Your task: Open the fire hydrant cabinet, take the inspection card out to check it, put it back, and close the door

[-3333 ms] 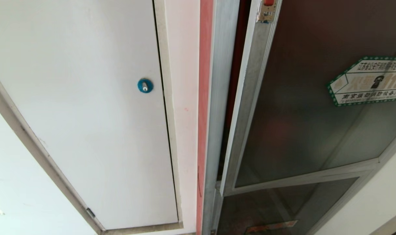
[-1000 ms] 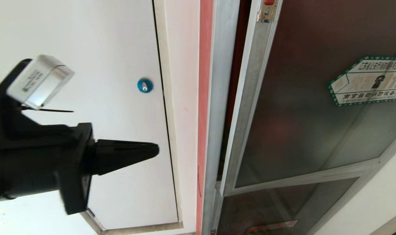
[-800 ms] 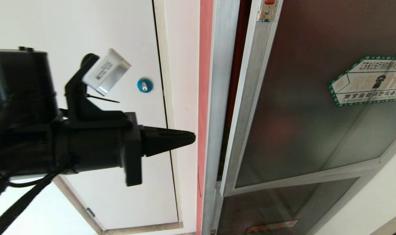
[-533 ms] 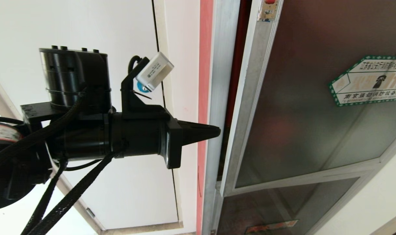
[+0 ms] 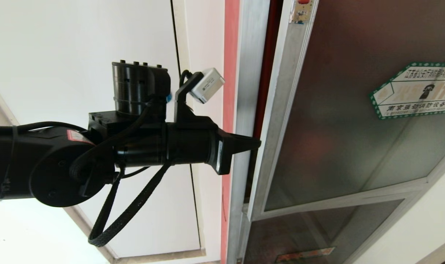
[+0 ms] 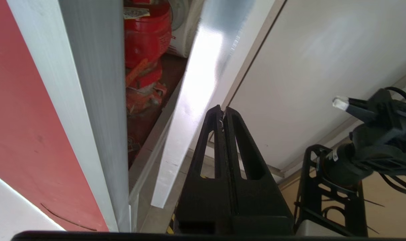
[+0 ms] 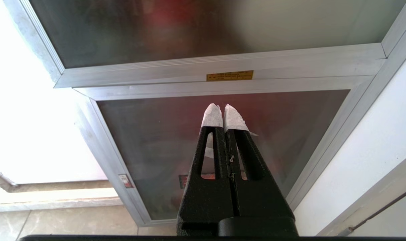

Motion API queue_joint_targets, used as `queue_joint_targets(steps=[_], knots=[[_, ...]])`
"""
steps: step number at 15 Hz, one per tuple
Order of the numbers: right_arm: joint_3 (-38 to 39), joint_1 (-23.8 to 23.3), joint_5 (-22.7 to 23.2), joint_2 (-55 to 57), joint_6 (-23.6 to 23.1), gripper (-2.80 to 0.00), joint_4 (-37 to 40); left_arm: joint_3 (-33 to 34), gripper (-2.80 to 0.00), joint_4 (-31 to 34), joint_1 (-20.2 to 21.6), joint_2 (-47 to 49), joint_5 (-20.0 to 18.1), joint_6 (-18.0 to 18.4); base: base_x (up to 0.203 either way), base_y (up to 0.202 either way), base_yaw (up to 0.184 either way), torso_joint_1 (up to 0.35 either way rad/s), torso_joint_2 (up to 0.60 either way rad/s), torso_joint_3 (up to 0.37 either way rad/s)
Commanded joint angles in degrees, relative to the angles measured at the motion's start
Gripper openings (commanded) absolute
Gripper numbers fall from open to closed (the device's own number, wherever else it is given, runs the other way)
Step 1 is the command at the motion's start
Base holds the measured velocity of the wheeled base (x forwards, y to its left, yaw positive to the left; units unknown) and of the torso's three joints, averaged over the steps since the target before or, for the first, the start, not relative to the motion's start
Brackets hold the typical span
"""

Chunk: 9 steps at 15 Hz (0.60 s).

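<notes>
The tall aluminium-framed fire hydrant cabinet (image 5: pixel 244 91) w/ red interior fills the right of the head view. Its big aluminium-framed door (image 5: pixel 339 121) of dark smoky glass stands slightly ajar, a narrow red gap showing betw. its left edge and the cabinet frame. A green-bordered white hexagonal sticker (image 5: pixel 415 90) sits on the glass at far right. Left of the cabinet: a red painted wall strip (image 5: pixel 229 73), then a plain white panel door (image 5: pixel 83 73).

The black left claw (image 5: pixel 254 143) reaches in from the left, fingers clenched together w/ nothing betw. them, tip right at the gap by the door's left edge; can't tell if it touches. In the left wrist view the same claw (image 6: pixel 222 112) points along the bright door edge, and thru the gap a red hydrant valve (image 6: pixel 146 33) and a white rolled hose (image 6: pixel 186 23) show inside. Inspection card not visible in any view.

The right claw (image 7: pixel 223 112), white-taped fingertips (image 7: pixel 212 117) pressed shut and empty, hangs low, facing the smaller dark glass lower panel (image 7: pixel 162 140); it's also seen at the edge of the left wrist view
</notes>
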Motion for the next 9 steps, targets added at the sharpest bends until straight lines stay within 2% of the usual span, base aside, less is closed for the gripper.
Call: queue_joint_targets(steps=[1, 4, 9], knots=[[0.18, -0.02, 0.02, 0.09, 0.01, -2.8, -0.04, -1.86, -2.8, -0.14, 0.03, 2.51, 0.07, -0.04, 0.0, 0.0, 0.0, 0.0, 0.0, 0.0], [0.18, -0.02, 0.02, 0.18, 0.01, -2.8, -0.04, -4.45, -2.8, -0.22, 0.08, 4.9, 4.16, 0.13, 0.0, 0.0, 0.0, 0.0, 0.0, 0.0], [0.18, -0.02, 0.02, 0.09, 0.01, -2.8, -0.04, -7.32, -2.8, -0.22, -0.01, 7.41, 5.42, 0.31, 0.0, 0.0, 0.0, 0.0, 0.0, 0.0]])
